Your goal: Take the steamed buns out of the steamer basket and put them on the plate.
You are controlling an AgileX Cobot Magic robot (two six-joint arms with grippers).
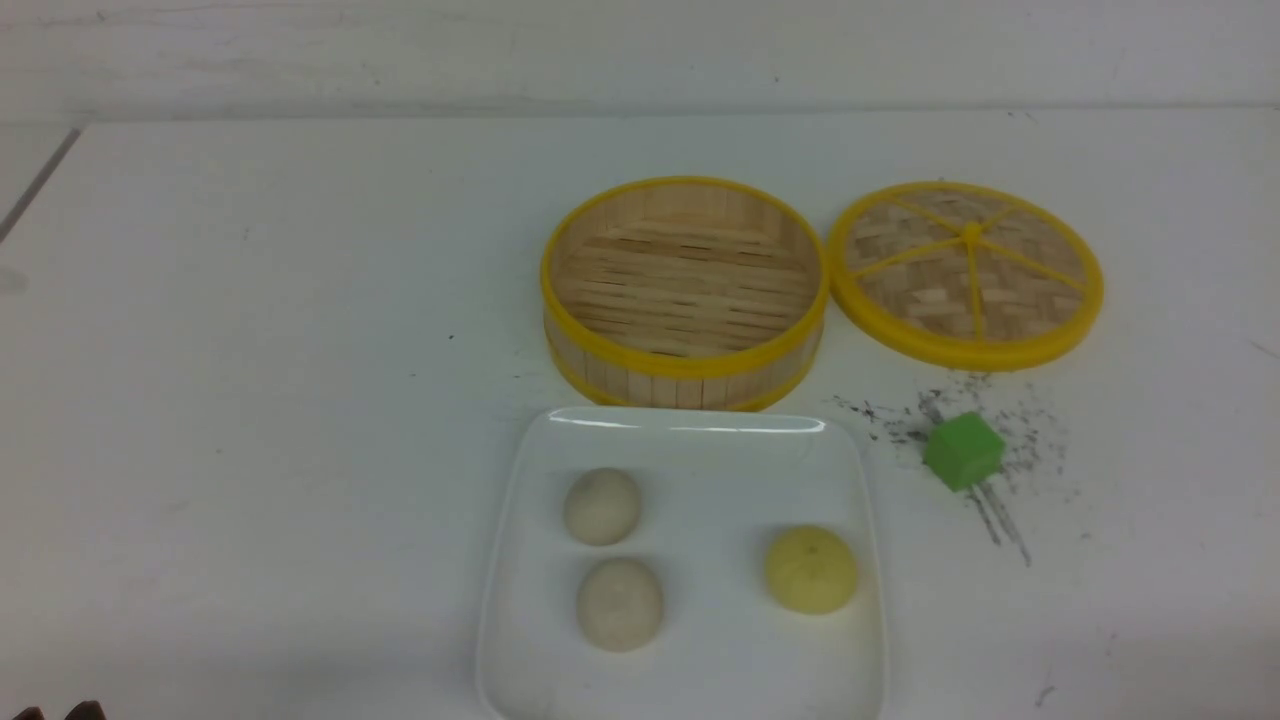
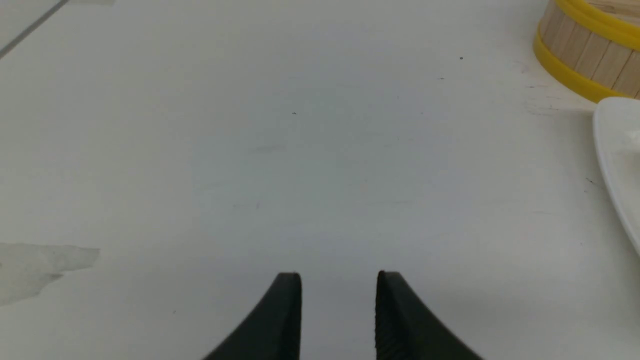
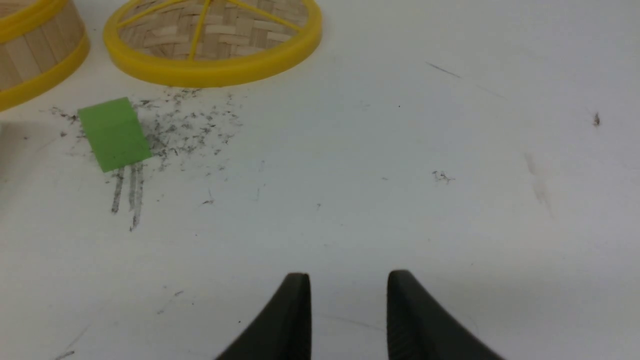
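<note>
Sitting on the plate (image 1: 690, 450), near the empty steamer basket (image 1: 685, 385), all three steamed buns (image 1: 601, 506) look delivered; a careless sweep could still nudge the plate. Only the wrist views show both arms' fingers (image 2: 289, 300) (image 3: 299, 300) parted, empty; only the front shows the buns

plate (image 1: 520, 520): glossy white glaze
steamer basket (image 1: 684, 372): wood strips – yellow rims
steamed buns (image 1: 619, 603): matt
table (image 1: 250, 400): matt white – scuffed
</note>
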